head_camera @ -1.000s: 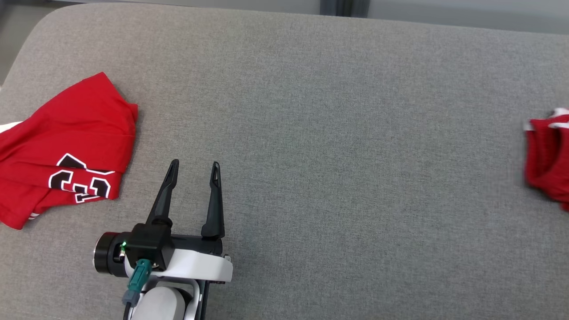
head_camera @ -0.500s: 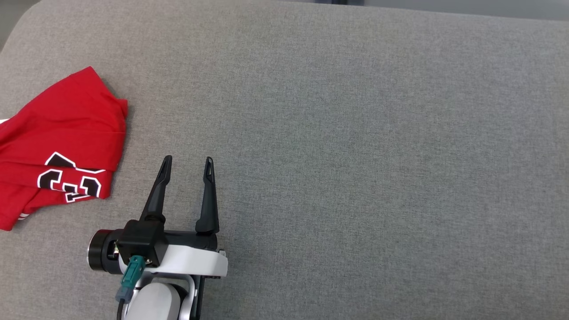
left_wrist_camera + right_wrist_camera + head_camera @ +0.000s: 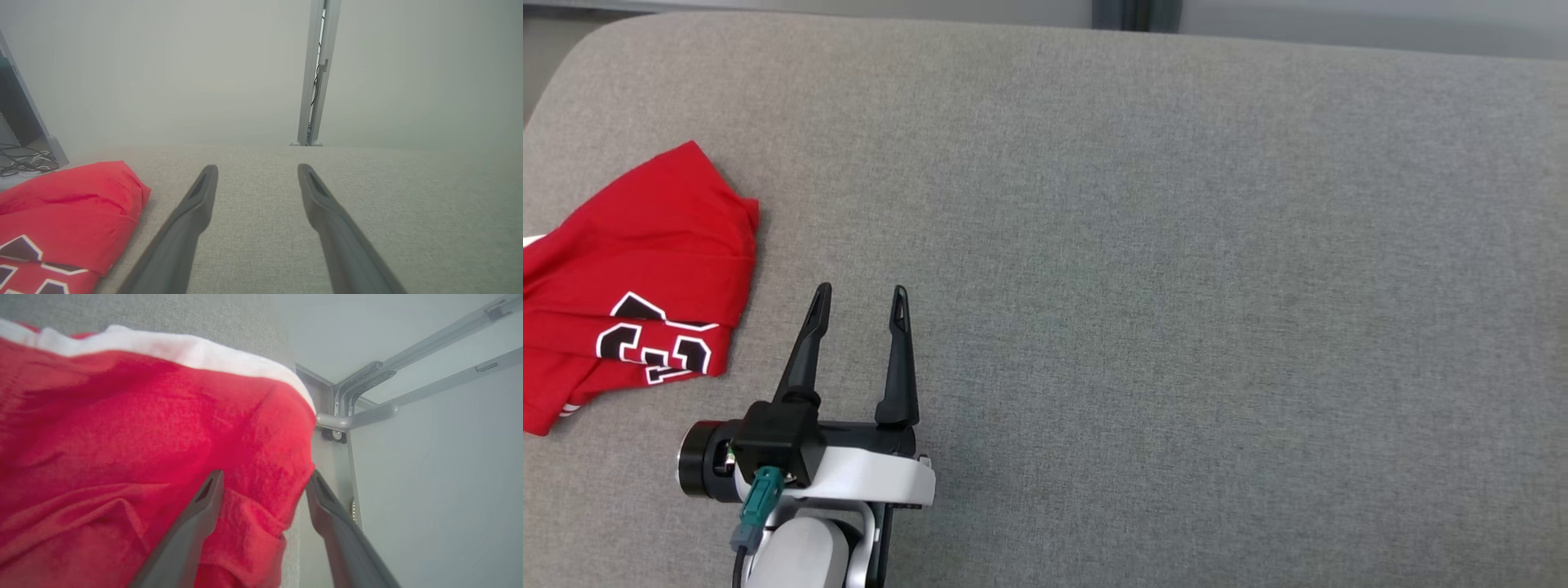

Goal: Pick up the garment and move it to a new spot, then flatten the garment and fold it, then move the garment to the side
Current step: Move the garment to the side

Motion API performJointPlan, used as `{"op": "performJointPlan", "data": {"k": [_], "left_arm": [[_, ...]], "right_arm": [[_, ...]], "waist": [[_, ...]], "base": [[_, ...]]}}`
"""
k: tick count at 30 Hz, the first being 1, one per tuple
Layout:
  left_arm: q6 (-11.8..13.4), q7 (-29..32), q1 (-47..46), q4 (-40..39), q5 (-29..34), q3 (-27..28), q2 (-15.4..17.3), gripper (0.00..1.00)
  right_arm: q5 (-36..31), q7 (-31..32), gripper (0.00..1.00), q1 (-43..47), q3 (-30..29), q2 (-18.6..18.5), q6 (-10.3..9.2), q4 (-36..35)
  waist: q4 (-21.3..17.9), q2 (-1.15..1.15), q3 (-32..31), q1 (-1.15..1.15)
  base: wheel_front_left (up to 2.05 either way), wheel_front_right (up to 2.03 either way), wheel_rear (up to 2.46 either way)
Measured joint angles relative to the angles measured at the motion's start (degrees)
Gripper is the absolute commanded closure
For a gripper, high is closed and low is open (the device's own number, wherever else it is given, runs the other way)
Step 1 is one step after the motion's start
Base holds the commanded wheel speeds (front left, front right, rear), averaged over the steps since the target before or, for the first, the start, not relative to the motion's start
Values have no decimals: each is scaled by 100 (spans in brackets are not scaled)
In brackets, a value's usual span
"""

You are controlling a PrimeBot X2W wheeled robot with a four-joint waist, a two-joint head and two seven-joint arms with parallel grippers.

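The right tool (image 3: 264,475) is hanging low over the garment (image 3: 143,428), its two dark fingers spreading wide and not pinching the cloth. One finger is crossing the red fabric and the other is sitting at its edge. The garment is running off the left and bottom of the right wrist view, so its outline is not readable, and the nearest cloth is blurring. It is showing as a red knit, rumpled into soft folds, with a white band (image 3: 184,347) curving along its far side. It is lying on the desk (image 3: 1176,286) close to an edge, with a grey metal frame (image 3: 367,396) angling away beyond.

Over on the other side, the left tool (image 3: 860,289) is hovering above the woven grey desk cover, its tapering fingers also wide and empty. Off to its left, apart from it, a folded red jersey (image 3: 645,245) is lying flat. The head view's left edge is cutting it off, and its black, white-edged numerals are disappearing into a fold, too broken to read. In the left wrist view a pale post (image 3: 316,73) is rising behind the desk's far edge, and cables (image 3: 24,163) are trailing at the far left.
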Motion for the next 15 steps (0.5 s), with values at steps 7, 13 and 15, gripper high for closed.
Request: {"op": "performJointPlan", "data": {"k": [7, 13, 15], "left_arm": [[2, 0, 101, 29, -46, 24, -4, 0], [1, -1, 295, 78, -60, 109, -2, 0], [7, 0, 369, 77, -62, 179, -4, 0]], "right_arm": [[-654, -304, 0, -422, -209, 281, 0, 144], [-760, -973, 0, -618, -689, 869, 0, 151], [-561, -1267, 0, -614, -965, 1250, 0, 155]], "waist": [[-82, 0, -394, 0], [-141, 0, -822, 0], [-169, 0, -977, 0]], "base": [[0, 0, 0], [0, 0, 0], [0, 0, 0]]}}
